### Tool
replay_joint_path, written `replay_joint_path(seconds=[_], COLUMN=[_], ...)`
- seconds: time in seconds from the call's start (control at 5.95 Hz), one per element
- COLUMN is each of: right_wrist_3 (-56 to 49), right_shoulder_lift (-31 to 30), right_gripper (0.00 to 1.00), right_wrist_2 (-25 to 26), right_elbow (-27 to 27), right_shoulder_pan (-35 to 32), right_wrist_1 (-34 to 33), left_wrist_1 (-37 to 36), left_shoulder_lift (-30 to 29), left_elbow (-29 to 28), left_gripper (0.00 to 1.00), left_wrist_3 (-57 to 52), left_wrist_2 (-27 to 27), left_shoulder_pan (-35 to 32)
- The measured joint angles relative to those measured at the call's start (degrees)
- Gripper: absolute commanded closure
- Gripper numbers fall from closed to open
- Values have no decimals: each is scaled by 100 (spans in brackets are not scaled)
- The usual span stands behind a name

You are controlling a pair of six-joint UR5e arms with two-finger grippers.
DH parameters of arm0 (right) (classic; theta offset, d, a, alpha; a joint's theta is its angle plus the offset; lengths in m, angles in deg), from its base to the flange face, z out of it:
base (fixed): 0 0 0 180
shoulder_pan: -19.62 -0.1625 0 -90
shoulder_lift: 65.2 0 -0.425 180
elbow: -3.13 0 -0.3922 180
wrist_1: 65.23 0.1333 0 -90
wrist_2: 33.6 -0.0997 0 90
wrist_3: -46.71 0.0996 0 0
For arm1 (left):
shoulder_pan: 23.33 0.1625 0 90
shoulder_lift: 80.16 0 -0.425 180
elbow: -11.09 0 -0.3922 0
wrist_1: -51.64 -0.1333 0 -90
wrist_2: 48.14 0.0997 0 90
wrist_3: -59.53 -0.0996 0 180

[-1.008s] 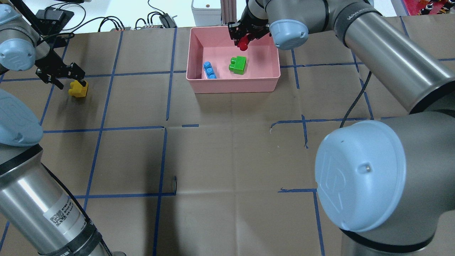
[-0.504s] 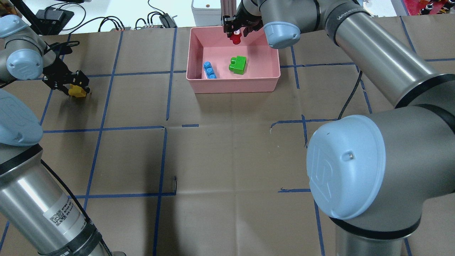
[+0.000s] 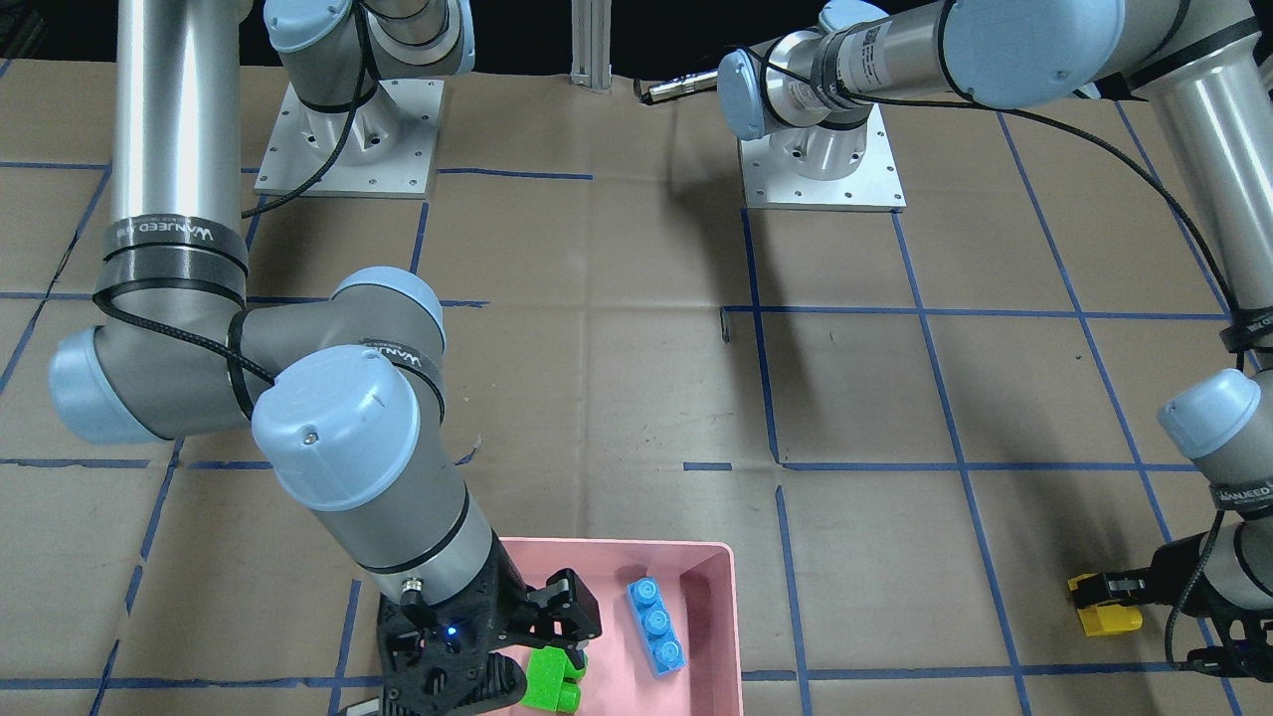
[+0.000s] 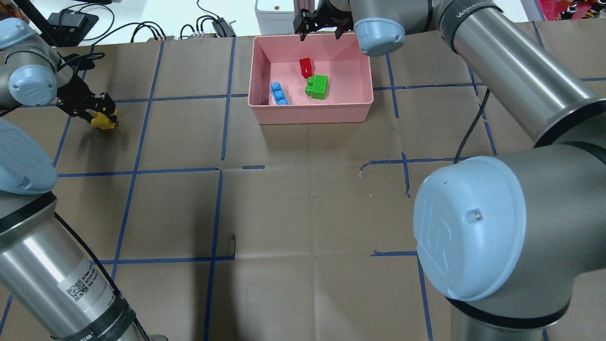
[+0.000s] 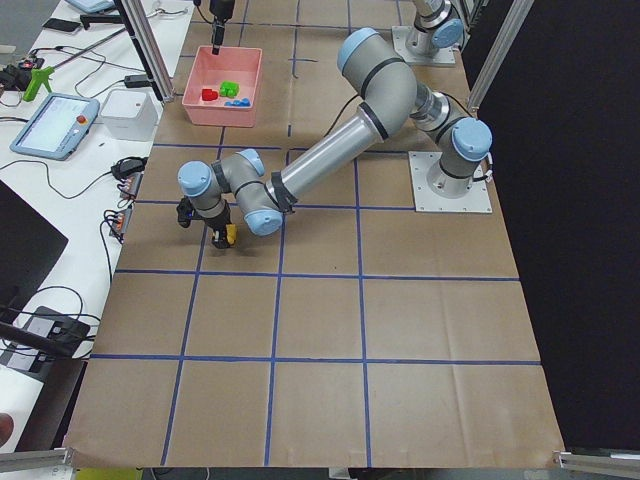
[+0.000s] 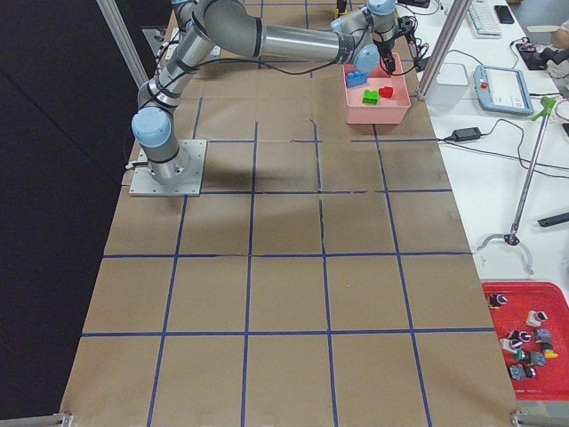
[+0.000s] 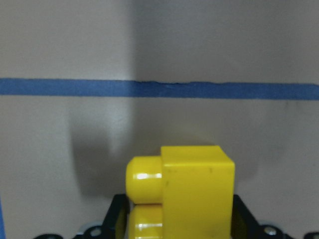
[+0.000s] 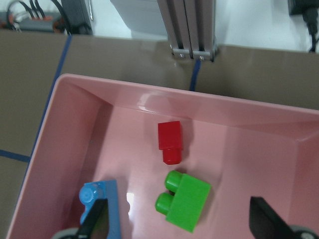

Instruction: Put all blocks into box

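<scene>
Right gripper (image 4: 321,32), fingers (image 8: 94,221) spread and empty, hovers above the far rim of the box (image 4: 310,113). Red brick (image 4: 306,67), green brick (image 4: 317,86) and blue brick (image 4: 279,94) lie inside. Left gripper (image 4: 100,114) clamps the yellow brick (image 7: 197,189) low at the table (image 4: 307,213), well apart from the box.

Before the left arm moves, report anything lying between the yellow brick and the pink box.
Nothing visible: only bare table lies between the yellow brick in the left gripper and the box. The open right gripper hovers over the far rim.
</scene>
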State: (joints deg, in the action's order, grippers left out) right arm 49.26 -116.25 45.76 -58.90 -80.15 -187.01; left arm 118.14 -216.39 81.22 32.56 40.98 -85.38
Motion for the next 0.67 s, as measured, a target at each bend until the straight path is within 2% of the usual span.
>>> replay_joint_path(seconds=[0.17, 0.34, 0.5, 0.67], right_wrist_3=[-37, -210, -377, -418], right_shoulder_lift=[-439, -1043, -1744, -2354], right_gripper=[0, 0, 0, 0], right_wrist_2=[283, 483, 663, 891], right_elbow=[-54, -139, -259, -389], right_shoulder_pan=[126, 301, 402, 427], right_wrist_1=[685, 1486, 2352, 3044], left_wrist_1=[-4, -5, 30, 386], left_shoulder_lift=[0, 1, 66, 284], left_elbow=[-14, -28, -69, -267], left_gripper=[71, 77, 79, 79], left_wrist_3=[-64, -140, -167, -172], left_wrist_2=[5, 10, 26, 56], left_shoulder_pan=[0, 0, -9, -34])
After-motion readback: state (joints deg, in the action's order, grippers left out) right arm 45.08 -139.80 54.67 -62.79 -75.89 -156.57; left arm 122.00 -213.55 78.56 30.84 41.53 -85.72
